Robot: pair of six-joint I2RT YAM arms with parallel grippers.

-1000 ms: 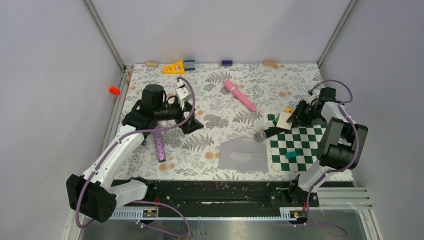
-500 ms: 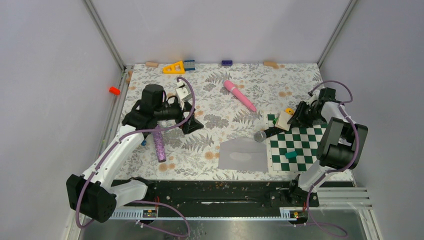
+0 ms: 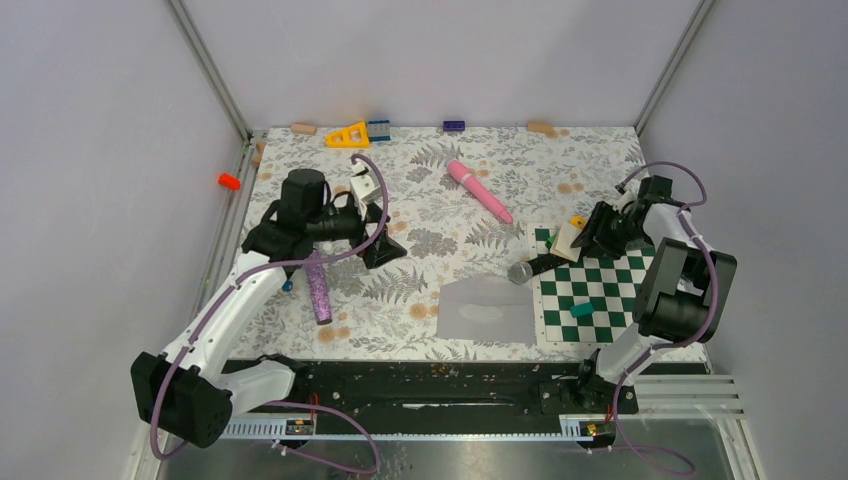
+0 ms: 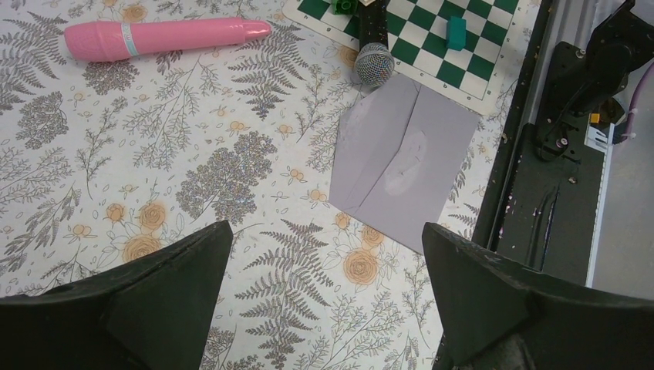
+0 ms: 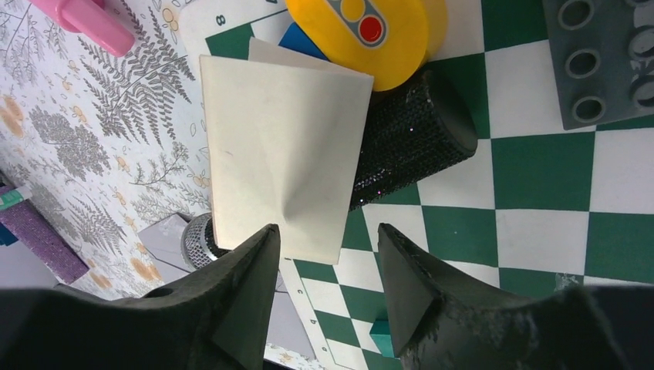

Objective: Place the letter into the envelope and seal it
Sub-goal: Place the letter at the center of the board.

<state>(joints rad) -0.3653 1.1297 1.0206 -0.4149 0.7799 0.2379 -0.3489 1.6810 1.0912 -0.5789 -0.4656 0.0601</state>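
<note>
**Bench** (image 3: 430,190): floral-covered and strewn with loose toys. A checkerboard mat (image 3: 610,300) lies on its 3 o'clock side.

**Envelope** (image 3: 495,312): flat on the bench, just beside the mat's 9 o'clock edge and near the arm bases. The flap appears folded open, with its point toward 12 o'clock and its fold line running roughly 9 to 3. Nothing shows inside, so the pocket is judged empty.

**Letter** (image 5: 281,154): a cream folded card, tilted and propped on the black handle of a microphone (image 5: 409,139) at the mat's far left corner. A yellow disc toy (image 5: 362,31) sits just beyond it. Seen from overhead, the letter lies toward 1 o'clock from the envelope.

**Right gripper** (image 5: 325,231): the nearer one to the letter. Its jaws stand apart on either side of the card's near edge. In the wrist view the card's long axis runs away from them toward 12 o'clock. No pinch is evident.

**Left gripper** (image 4: 324,308): jaws spread wide and holding nothing. In its wrist view the envelope lies toward 1 o'clock, well apart.

**Judgement:** the card must travel toward 7 o'clock and enter from the flap side. The microphone's mesh head (image 4: 374,63) sits at the envelope's far corner and may obstruct.
</note>
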